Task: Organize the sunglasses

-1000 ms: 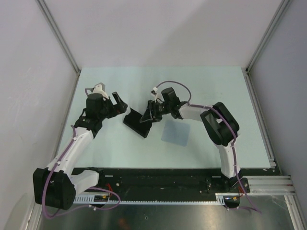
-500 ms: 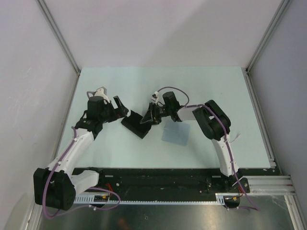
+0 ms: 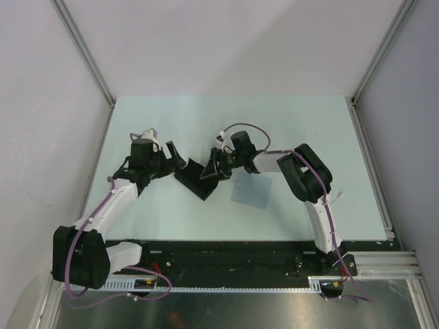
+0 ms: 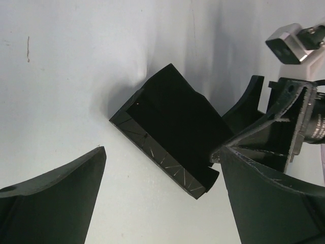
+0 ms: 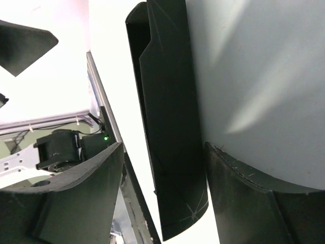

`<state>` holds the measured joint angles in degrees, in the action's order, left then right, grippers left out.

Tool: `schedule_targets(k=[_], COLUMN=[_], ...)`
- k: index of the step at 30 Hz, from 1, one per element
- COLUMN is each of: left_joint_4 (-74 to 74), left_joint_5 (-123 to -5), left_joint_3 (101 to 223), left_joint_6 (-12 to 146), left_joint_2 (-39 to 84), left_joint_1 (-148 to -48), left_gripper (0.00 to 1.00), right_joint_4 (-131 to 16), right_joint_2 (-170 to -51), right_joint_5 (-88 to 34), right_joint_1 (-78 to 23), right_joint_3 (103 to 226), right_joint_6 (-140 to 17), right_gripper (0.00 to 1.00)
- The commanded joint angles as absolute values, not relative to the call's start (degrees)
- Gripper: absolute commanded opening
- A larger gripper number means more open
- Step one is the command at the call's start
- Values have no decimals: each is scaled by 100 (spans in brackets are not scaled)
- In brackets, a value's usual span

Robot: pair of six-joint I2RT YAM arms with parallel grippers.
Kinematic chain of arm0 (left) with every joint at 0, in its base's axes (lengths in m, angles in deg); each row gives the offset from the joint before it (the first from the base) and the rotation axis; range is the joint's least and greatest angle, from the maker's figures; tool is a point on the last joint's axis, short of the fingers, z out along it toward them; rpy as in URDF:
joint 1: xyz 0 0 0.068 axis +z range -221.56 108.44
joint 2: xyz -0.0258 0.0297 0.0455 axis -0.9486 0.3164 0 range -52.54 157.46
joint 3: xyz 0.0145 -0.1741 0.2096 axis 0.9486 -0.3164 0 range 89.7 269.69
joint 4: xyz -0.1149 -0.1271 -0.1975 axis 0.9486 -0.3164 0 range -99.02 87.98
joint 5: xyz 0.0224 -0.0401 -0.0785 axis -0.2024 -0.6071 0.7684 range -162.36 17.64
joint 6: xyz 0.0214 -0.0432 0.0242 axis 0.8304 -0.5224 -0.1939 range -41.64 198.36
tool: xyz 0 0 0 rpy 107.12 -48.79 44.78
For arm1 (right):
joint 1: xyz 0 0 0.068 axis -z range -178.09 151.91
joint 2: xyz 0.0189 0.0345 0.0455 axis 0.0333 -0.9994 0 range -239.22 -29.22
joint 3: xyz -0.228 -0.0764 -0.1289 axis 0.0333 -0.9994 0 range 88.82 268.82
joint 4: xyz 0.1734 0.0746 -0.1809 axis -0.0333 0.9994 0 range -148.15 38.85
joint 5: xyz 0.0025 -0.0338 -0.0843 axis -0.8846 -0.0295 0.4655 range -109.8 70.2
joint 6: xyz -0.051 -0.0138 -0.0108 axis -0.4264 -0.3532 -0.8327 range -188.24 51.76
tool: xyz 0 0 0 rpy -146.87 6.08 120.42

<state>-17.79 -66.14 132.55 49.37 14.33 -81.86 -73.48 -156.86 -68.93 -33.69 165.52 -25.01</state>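
Note:
The sunglasses partly show beside the right forearm. The black oblong case (image 3: 195, 179) lies at the table's middle; it also shows in the left wrist view (image 4: 172, 127) and the right wrist view (image 5: 170, 127). My left gripper (image 3: 175, 157) is open, its jaws wide apart, just left of the case's near end (image 4: 161, 150). My right gripper (image 3: 213, 167) is open and straddles the case's thin right edge (image 5: 163, 145); the right finger touches it and a gap shows at the left finger.
A pale blue square cloth (image 3: 252, 190) lies flat just right of the case, under the right forearm. Grey walls with metal rails enclose the table on the left, back and right. The right gripper also shows in the left wrist view (image 4: 284, 117).
My left gripper has come down beside the case's left end. The right arm has pulled in leftward, and the case has shifted and turned slightly.

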Motion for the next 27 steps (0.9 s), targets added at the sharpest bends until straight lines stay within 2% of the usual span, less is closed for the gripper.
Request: schedule_targets(k=[1, 6, 13, 16, 21, 27], left_joint_4=[-1679, -1661, -1670, -1661, -1661, -1661], left_joint_5=[-6542, -6568, -6568, -6498, -6288, -5744], left_joint_3=[13232, 13180, 13206, 13241, 13241, 13189], left_joint_6=[4901, 4909, 4918, 4927, 5023, 5085], left_joint_2=[1496, 1435, 1197, 1136, 1048, 960], left_joint_1=[-8166, -8166, -8166, -8166, -8166, -8175], left_gripper=[99, 99, 100, 100, 98, 86], right_joint_4=[-6783, -6221, -5306, -5156, -4735, -3724], right_joint_2=[-15122, -14780, -14314, -14190, -13655, -13049], right_joint_5=[-6481, -5928, -4409, -4083, -3599, -2747], right_joint_1=[-3509, -3518, -3457, -3404, -3342, -3333], right_joint_3=[16590, 16590, 16590, 16590, 16590, 16581], right_joint_6=[-3096, -3492, -3949, -4037, -4134, -4345], right_gripper=[72, 76, 94, 98, 97, 82])
